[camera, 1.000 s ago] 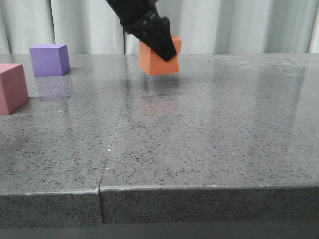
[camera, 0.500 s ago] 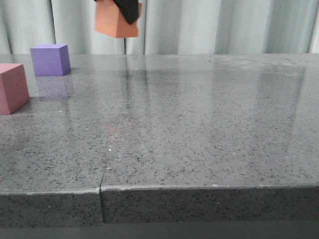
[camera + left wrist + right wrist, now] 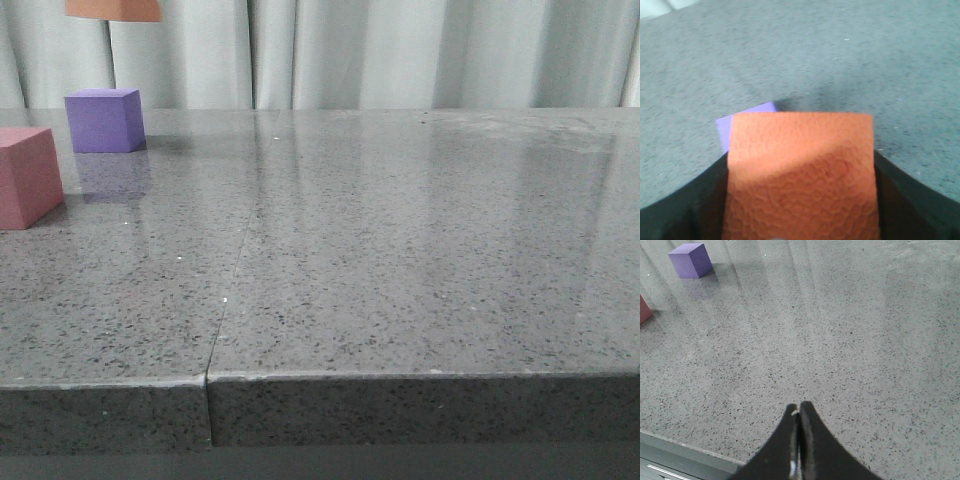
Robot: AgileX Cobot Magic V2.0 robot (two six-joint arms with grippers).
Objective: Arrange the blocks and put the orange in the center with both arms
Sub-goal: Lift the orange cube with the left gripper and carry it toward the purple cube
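Left hand (image 3: 800, 220) grips our orange block (image 3: 800, 175) high above the desk (image 3: 400, 250), over the purple block (image 3: 104, 120) at far left; pink block (image 3: 28, 177) sits nearer. Right hand (image 3: 799, 412) hangs closed, empty.

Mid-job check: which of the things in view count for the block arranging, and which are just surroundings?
Part of the job:
orange cube, held in the left gripper, high above the table
purple cube, on the table at far left
pink-red cube, on the table at the left edge
right gripper, shut, holding nothing

Surroundings:
grey speckled table
pale curtain
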